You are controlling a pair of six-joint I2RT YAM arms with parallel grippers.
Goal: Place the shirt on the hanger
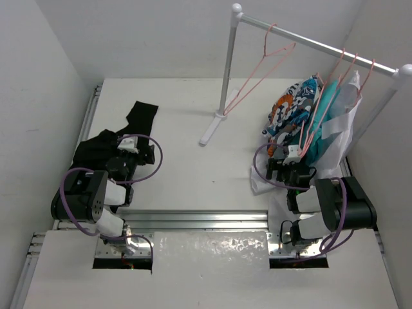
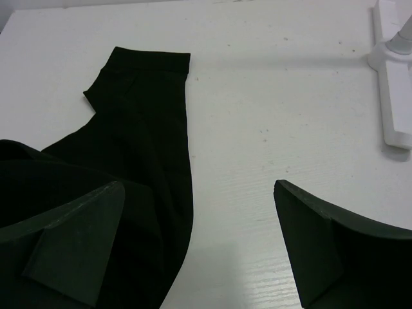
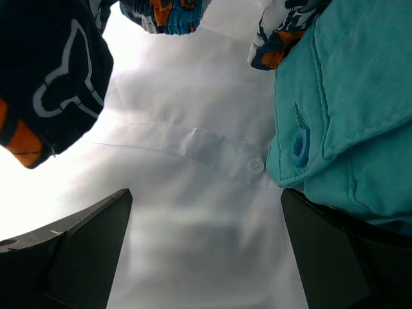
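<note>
The black shirt [image 1: 106, 145] lies crumpled at the table's left, one sleeve [image 1: 141, 116] stretched toward the back. In the left wrist view the sleeve [image 2: 145, 122] runs up the left half of the frame. My left gripper [image 1: 143, 153] is open, low over the shirt's right edge; its left finger [image 2: 77, 244] is over the cloth, its right finger over bare table. The empty pink hanger [image 1: 261, 67] hangs on the rail at the back. My right gripper [image 1: 286, 168] is open, its fingers [image 3: 77, 257] close against hanging white cloth [image 3: 199, 212].
A white rack [image 1: 226, 77] stands on the table, its foot [image 2: 394, 96] at the left wrist view's right edge. The patterned [image 1: 290, 106], teal [image 1: 327, 116] and white [image 1: 347, 122] garments hang on pink hangers at the rail's right end, right above my right arm.
</note>
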